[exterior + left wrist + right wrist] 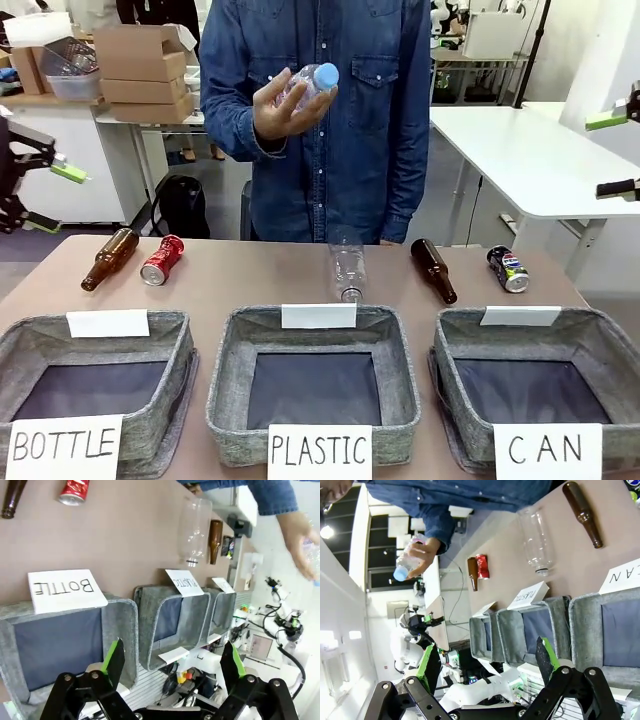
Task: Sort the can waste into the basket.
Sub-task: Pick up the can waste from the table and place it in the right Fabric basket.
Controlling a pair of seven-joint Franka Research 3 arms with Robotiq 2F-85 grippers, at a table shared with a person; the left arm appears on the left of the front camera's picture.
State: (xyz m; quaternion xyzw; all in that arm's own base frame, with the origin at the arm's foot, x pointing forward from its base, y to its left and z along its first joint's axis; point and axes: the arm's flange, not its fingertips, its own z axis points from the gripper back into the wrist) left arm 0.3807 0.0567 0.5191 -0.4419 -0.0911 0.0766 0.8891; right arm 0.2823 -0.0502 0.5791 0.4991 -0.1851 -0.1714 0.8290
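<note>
Left gripper [173, 659]: at the far-left edge, raised above the table [260, 285]; green-padded fingers spread wide, nothing between them.
Baskets: three square grey woven ones with dark lining, in a row along the near edge, each with a white sign in front and a small white card on its far rim.
BOTTLE basket [40, 326]: on the left.
Brown glass bottles: two, both lying on the table; one [110, 258] at the far left, the other [433, 270] right of centre.
Cans: two, both lying on their sides in the far row, neither in a basket.
Red can [162, 260]: dented, its silver end turned toward the near side; just right of the left brown bottle, beyond the BOTTLE basket.
PLASTIC basket [228, 372]: in the middle.
Clear plastic bottles: two; one [347, 268] capless on the table beyond the PLASTIC basket, one [308, 84] with a blue cap held up in the person's hand [283, 108] at chest height.
Dark can [508, 268]: blue-black with a red, white and blue logo; at the right end of the far row, right of the second brown bottle, near the far rim of the basket in front of it.
CAN basket [592, 326]: on the right, dark lining bare, sign [548, 450] reading "CAN".
Right gripper [487, 658]: at the far-right edge, high above the table; fingers spread wide, nothing between them.
</note>
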